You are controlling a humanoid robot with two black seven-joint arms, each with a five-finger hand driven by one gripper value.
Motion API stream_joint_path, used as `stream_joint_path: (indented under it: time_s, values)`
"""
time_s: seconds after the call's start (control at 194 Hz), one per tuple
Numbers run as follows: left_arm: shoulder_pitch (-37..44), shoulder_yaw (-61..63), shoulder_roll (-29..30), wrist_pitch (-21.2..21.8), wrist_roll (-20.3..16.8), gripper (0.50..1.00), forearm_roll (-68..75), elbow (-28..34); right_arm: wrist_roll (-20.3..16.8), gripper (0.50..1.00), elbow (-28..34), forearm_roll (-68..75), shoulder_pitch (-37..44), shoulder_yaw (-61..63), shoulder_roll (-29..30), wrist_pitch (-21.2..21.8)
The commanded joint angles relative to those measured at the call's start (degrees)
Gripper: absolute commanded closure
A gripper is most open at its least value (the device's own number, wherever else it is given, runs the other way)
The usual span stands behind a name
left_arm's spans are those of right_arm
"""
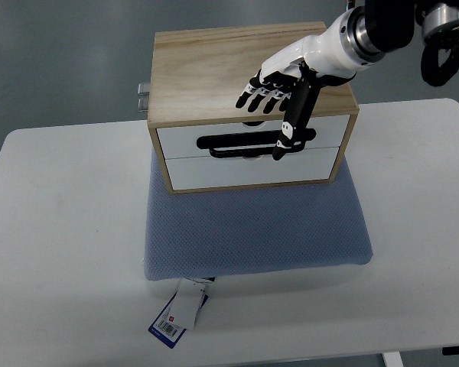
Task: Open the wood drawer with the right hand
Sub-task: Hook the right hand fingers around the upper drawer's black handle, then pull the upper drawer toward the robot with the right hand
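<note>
Wooden drawer box point(214, 69) is seen standing on a blue-grey cushion point(256, 229), which lies on a white table point(61, 252). Two white drawer fronts are shown, the upper drawer point(183, 141) and the lower one point(237, 172), both appearing closed. The right hand point(279, 95) is reached in from the upper right edge and is held over the box's top front edge. Its fingers point(262, 93) are extended and relaxed, with nothing grasped. The thumb point(291, 126) is pointed down across the upper drawer's dark handle slot point(229, 143). A tag point(180, 310) is seen at the cushion's near edge.
</note>
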Motion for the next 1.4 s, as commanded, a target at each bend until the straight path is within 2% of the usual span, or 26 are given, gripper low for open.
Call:
stream_joint_path:
  time_s: [0.0,0.18,0.489,1.045,1.21,1.262,1.267,1.277,1.395]
  values:
    - [0.0,0.0,0.0,0.0,0.0,0.5,0.0,0.0,0.0,0.56,-0.1,0.2,-1.6,0.2,1.9,-3.1]
    - [0.0,0.0,0.0,0.0,0.0,0.5,0.0,0.1,0.0,0.558,-1.3,-0.4,-4.2,0.1,4.5,-5.6]
    - [0.0,0.0,0.0,0.0,0.0,0.5,0.0,0.3,0.0,0.558,-4.7,-5.5,-8.3,-0.2,7.0,-5.3]
    - [0.0,-0.1,0.0,0.1,0.0,0.5,0.0,0.3,0.0,0.558,-6.4,-9.0,-14.1,-0.2,8.6,-4.3]
    - [0.0,-0.1,0.0,0.1,0.0,0.5,0.0,0.3,0.0,0.558,-6.1,-7.9,-13.2,0.1,7.8,2.3]
    - [0.0,-0.1,0.0,0.1,0.0,0.5,0.0,0.3,0.0,0.558,-6.1,-7.9,-13.2,0.1,7.8,2.3]
    - [0.0,-0.2,0.0,0.1,0.0,0.5,0.0,0.3,0.0,0.558,-5.8,-7.8,-12.8,0.2,7.4,4.3]
    - [0.0,-0.2,0.0,0.1,0.0,0.5,0.0,0.3,0.0,0.558,-5.7,-7.8,-12.6,0.2,7.4,4.8]
    - [0.0,-0.2,0.0,0.1,0.0,0.5,0.0,0.3,0.0,0.558,-3.9,-6.8,-11.6,0.3,6.0,8.0]
